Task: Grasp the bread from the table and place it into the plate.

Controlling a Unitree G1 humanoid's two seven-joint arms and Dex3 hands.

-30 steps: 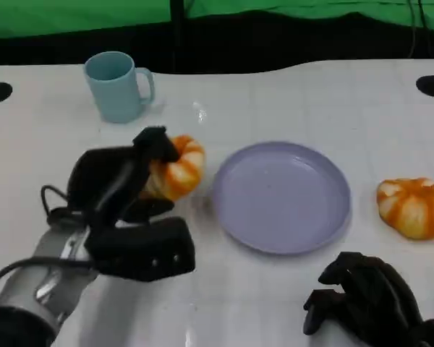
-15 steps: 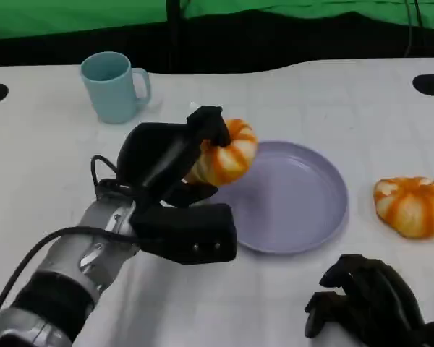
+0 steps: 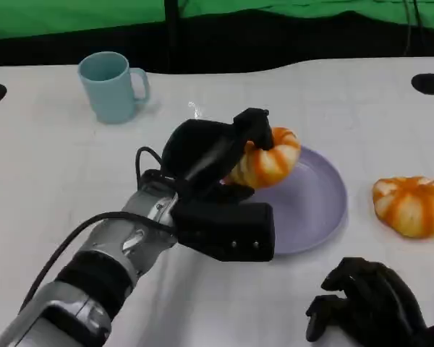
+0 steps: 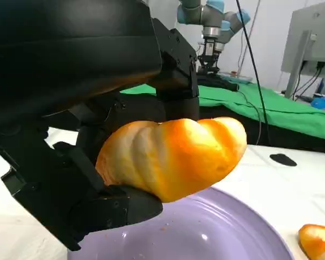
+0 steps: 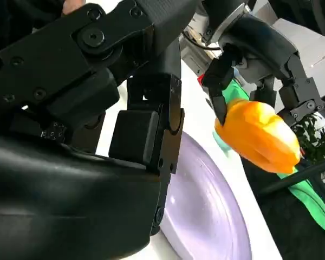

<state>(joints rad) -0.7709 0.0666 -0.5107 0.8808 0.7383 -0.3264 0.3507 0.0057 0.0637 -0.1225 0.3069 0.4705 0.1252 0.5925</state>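
Note:
My left hand [image 3: 206,155] grips an orange-and-cream striped bread roll [image 3: 267,159] and holds it just above the left part of the lavender plate [image 3: 318,199]. In the left wrist view the roll [image 4: 173,154] sits between the black fingers [image 4: 119,208], hanging over the plate's inside [image 4: 216,233]. The right wrist view shows the same roll [image 5: 257,135] lifted over the plate [image 5: 206,211] in the left hand [image 5: 249,49]. A second striped roll [image 3: 412,206] lies on the table right of the plate. My right hand [image 3: 369,303] rests at the lower right with its fingers curled in, holding nothing.
A light blue mug [image 3: 110,87] stands at the back left of the white table [image 3: 43,159]. Black round marks [image 3: 428,84] sit near the table's far edge, with green cloth behind.
My left hand has carried the roll to the right, from beside the plate's left rim to over the plate. The right hand has stayed in place.

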